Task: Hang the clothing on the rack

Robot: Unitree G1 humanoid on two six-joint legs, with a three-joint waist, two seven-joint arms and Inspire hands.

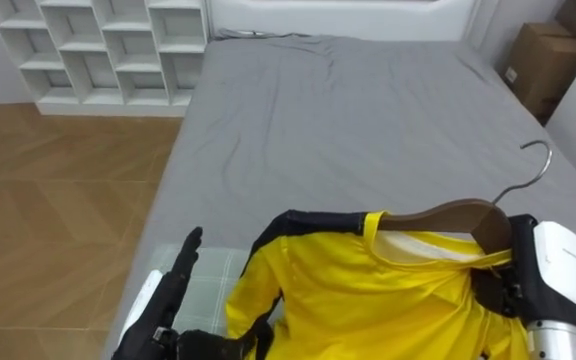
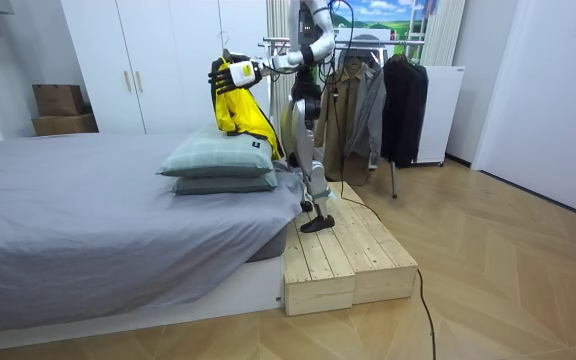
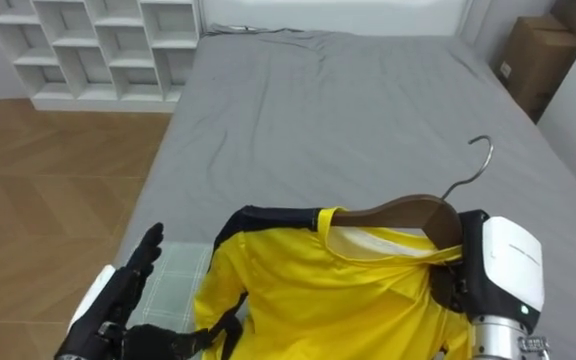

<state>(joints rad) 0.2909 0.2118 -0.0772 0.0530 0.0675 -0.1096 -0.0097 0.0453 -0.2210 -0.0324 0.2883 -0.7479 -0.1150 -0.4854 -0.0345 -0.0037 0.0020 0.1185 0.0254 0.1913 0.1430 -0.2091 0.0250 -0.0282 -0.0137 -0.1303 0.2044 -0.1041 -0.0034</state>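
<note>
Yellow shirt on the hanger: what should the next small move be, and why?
Probably turn from the bed toward the hung clothes behind the robot, hanger kept raised. The yellow shirt already sits on the wooden hanger, the right robot hand grips it, its hook is free, and the left robot hand is open beside it.

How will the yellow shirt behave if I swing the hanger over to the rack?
Likely floppy: the yellow shirt hangs in soft folds from the wooden hanger. Probably light, as the right hand holds both up by one hanger end. The shiny fabric may slip off if the hanger tilts.
</note>
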